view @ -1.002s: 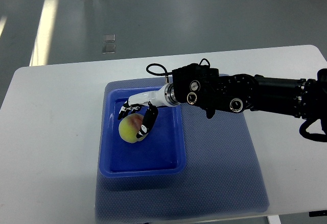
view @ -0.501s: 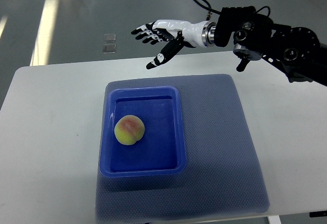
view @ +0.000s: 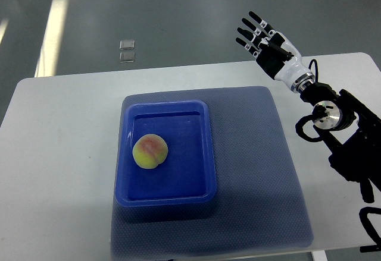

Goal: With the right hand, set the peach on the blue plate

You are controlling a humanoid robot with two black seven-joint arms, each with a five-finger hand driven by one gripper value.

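Note:
A yellow-pink peach lies inside the blue rectangular plate, toward its left side. My right hand is raised at the far right of the table, well away from the plate, with its fingers spread and nothing in them. Its black arm comes in from the right edge. The left arm does not show.
The plate stands on a blue-grey mat that covers the middle of the white table. Beyond the far table edge is grey floor.
The right hand let go of the peach in the plate, lifted up and away, and swung back to the right side. The peach stays where it was set.

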